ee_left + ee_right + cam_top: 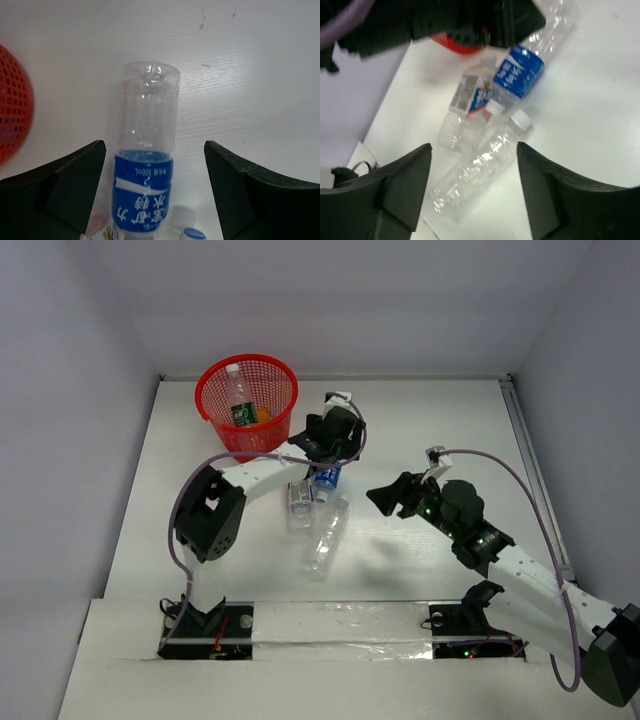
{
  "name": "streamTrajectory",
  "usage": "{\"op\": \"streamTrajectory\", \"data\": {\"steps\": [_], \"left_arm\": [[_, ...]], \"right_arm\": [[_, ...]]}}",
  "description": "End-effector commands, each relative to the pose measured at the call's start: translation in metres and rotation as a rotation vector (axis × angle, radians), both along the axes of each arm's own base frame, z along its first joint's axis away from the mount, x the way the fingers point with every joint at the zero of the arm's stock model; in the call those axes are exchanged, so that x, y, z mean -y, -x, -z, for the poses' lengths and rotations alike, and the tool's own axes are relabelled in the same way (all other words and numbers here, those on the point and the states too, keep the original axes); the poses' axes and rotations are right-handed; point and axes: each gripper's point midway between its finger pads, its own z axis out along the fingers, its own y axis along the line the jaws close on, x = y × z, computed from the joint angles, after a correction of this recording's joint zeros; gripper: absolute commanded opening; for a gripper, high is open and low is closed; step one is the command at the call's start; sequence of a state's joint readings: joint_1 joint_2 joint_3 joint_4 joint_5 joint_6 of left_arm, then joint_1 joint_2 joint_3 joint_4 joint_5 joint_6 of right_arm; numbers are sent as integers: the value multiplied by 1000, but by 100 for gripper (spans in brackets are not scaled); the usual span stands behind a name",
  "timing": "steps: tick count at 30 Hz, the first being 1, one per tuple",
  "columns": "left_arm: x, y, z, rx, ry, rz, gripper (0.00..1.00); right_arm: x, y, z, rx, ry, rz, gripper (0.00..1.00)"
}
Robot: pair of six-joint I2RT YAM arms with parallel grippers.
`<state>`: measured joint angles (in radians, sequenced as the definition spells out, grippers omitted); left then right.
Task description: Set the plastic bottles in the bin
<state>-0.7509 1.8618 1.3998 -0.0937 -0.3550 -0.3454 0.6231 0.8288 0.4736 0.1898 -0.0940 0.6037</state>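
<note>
The red mesh bin (212, 390) stands at the back left with a green-labelled bottle (240, 405) inside. Three plastic bottles lie on the table. My left gripper (155, 150) is open around the blue-labelled bottle (145, 190), its fingers apart from the bottle's sides. In the top view that gripper (328, 447) hangs just right of the bin over the same bottle (327, 477). My right gripper (474, 147) is open above the unlabelled clear bottle (480, 167), which lies beside an orange-and-blue-labelled bottle (470, 100). From above, the right gripper (383, 498) is right of the clear bottle (326, 535).
White walls close the table at the back and sides. A rail (530, 460) runs along the right edge. The left arm (445, 20) crosses the top of the right wrist view, in front of the bin (462, 44). The bin's wall (12, 105) shows at the left wrist view's left edge.
</note>
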Motion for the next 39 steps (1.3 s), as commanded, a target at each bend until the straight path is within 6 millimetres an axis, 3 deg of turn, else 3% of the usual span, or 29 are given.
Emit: {"op": "streamTrajectory", "data": {"steps": [1, 3, 6, 13, 18, 21, 24, 30, 35, 39], "left_arm": [[-5, -28, 3, 14, -21, -19, 78], [-3, -37, 9, 4, -27, -22, 78], [-3, -50, 32, -29, -40, -20, 77], [6, -70, 43, -45, -8, 2, 70], [17, -74, 38, -25, 41, 24, 53], [24, -75, 23, -2, 89, 39, 44], [33, -74, -2, 34, 155, 71, 41], [44, -66, -81, 138, 304, 129, 37], [37, -54, -155, 250, 394, 140, 37], [14, -45, -207, 349, 425, 105, 37]], "right_arm": [[-7, 12, 6, -8, -37, -57, 77], [-9, 15, 13, -24, -39, -74, 79], [-13, 17, 21, -44, -28, -92, 83], [-27, 19, 47, -100, 26, -138, 88], [-42, 15, 62, -139, 39, -156, 88], [-52, 13, 69, -154, 52, -171, 88], [-57, 12, 73, -162, 59, -178, 89], [-67, 8, 83, -198, 57, -182, 94], [-80, 4, 80, -213, 24, -185, 96], [-85, -3, 96, -254, 39, -167, 97]]}}
